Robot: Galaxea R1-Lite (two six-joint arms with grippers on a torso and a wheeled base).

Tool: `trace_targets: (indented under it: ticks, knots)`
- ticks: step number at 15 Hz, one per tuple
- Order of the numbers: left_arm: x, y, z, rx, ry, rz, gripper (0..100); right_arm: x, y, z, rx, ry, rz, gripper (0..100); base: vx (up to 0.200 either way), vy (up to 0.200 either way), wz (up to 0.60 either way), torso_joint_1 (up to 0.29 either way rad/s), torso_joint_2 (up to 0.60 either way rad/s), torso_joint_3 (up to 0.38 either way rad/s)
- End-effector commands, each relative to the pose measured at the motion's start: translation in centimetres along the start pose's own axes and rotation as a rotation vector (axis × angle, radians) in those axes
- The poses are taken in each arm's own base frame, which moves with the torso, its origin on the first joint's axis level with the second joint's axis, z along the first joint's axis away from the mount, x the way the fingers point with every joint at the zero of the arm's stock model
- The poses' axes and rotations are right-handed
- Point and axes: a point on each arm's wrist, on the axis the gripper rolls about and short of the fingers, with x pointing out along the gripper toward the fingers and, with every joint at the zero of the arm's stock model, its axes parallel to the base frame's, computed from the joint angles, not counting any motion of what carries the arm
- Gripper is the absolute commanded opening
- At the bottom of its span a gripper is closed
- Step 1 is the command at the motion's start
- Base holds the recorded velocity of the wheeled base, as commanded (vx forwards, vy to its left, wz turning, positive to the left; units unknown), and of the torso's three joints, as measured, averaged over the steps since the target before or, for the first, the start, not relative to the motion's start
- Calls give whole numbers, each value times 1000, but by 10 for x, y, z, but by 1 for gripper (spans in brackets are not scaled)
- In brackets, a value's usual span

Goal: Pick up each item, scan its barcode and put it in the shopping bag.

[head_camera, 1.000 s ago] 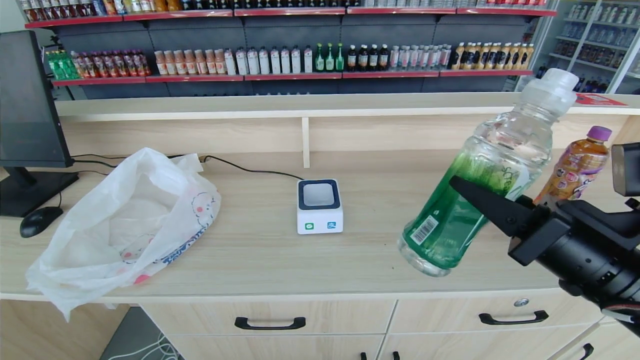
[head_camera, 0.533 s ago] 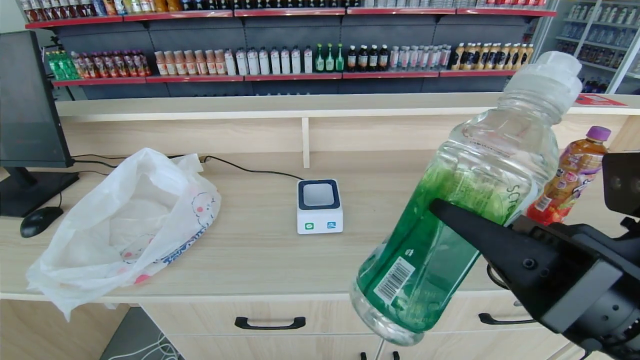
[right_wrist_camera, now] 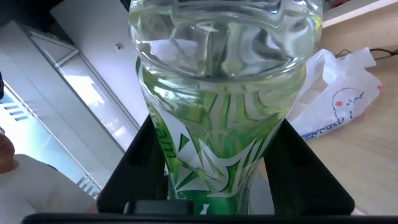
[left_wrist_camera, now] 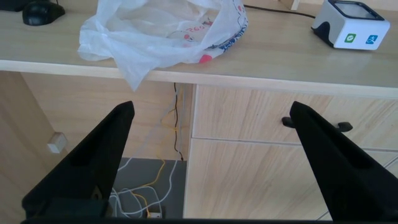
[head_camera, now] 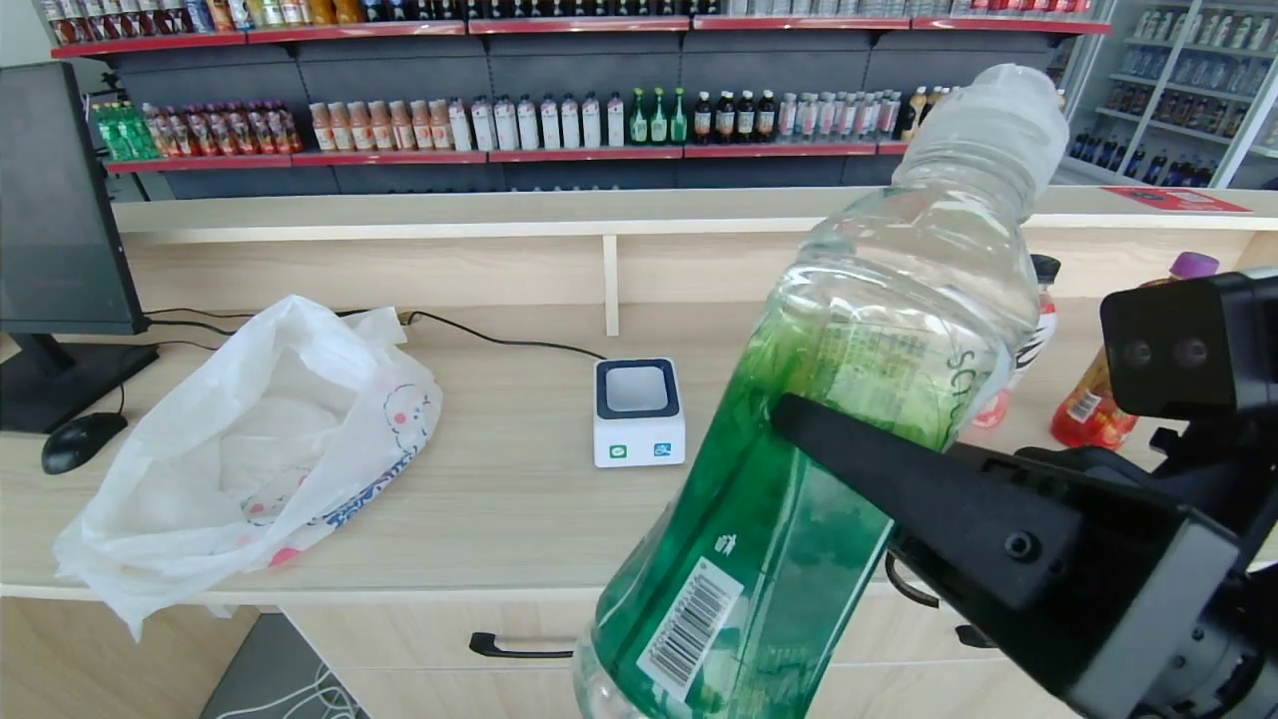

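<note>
**Green bottle aloft in right gripper, right of scanner.**
Bottle [head_camera: 849, 399] hangs above the counter's [head_camera: 519, 519] front edge, right of centre. It is tilted, cap up and away, base low; the barcode near the base faces the head camera. Right gripper [right_wrist_camera: 217, 158] jaws are clamped on its mid-body from both sides. Scanner [head_camera: 639, 411] sits mid-counter. Shopping bag [head_camera: 250, 449] lies at the left end, draped over the front edge. Left gripper [left_wrist_camera: 211, 115] is below the front edge, before the drawers [left_wrist_camera: 242, 162], jaws spread wide, holding nothing.
</note>
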Motion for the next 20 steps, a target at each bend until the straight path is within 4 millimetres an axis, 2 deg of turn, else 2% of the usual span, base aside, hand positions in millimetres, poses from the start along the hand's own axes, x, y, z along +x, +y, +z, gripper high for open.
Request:
trace_targets:
  ticks: [1, 4, 10, 20]
  knots:
    - [0, 0, 0, 0, -1, 0, 100, 2, 5, 0, 16, -1, 23, 0, 0, 0, 0, 0, 0, 0]
    - [0, 0, 0, 0, -1, 0, 100, -2, 20, 4, 137, -9, 77, 0, 0, 0, 0, 0, 0, 0]
    - [0, 0, 0, 0, -1, 0, 100, -6, 26, 11, 250, -27, 100, 0, 0, 0, 0, 0, 0, 0]
    - [0, 0, 0, 0, 0, 0, 100, -6, 26, 12, 255, -27, 99, 0, 0, 0, 0, 0, 0, 0]
